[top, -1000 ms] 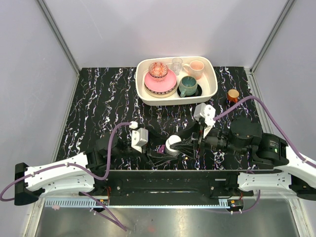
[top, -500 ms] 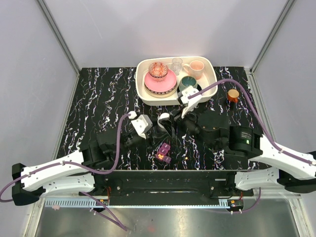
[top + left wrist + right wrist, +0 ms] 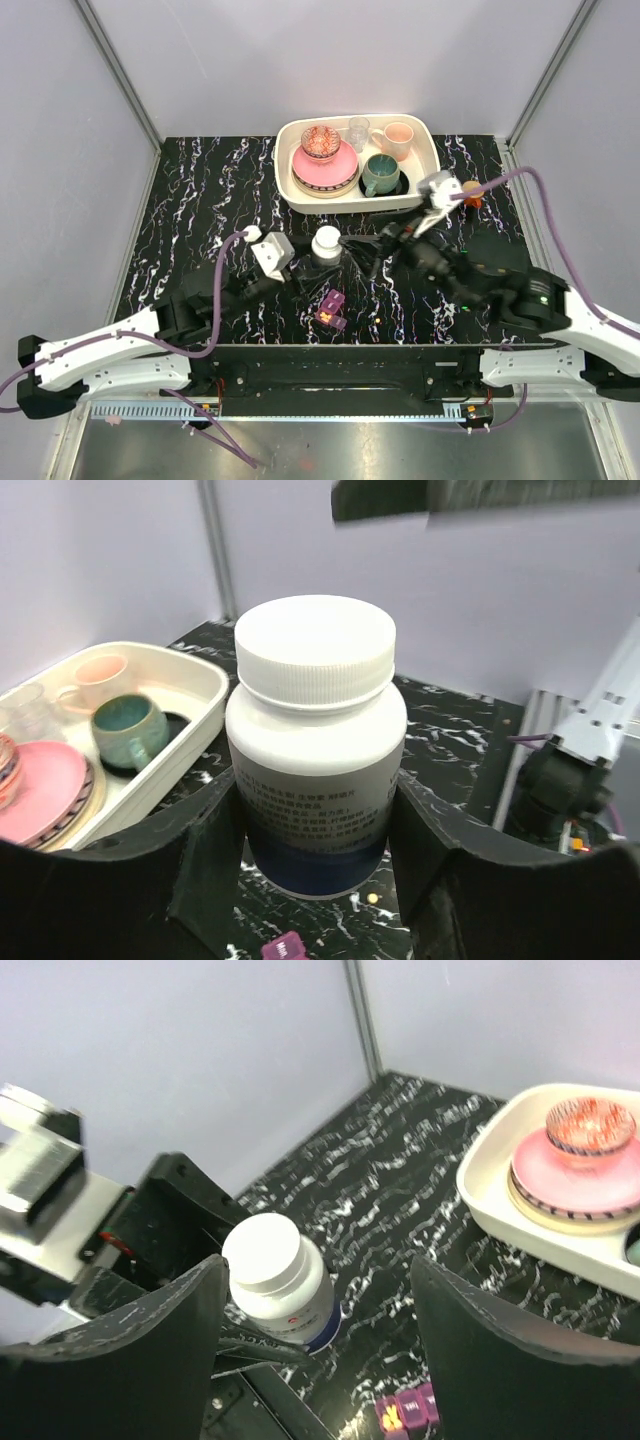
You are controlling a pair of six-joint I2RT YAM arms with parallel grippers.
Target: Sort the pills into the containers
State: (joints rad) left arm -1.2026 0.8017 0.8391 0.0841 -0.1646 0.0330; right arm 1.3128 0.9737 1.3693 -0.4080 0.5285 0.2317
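The magenta pill box (image 3: 331,309) lies on the black marbled tabletop (image 3: 200,200) near the front edge, between the two arms. Its long axis appears to run roughly front to back, slightly tilted, though this is hard to judge from above. Both wrist views cut it off at the bottom edge. Yellowish-orange pills (image 3: 392,1418) are glimpsed in one compartment, and a loose pill (image 3: 373,896) lies beside it. An upright white bottle (image 3: 315,770), cap up, is clamped by the left end effector (image 3: 315,820). The right end effector (image 3: 364,254) is spread wide, gripping nothing.
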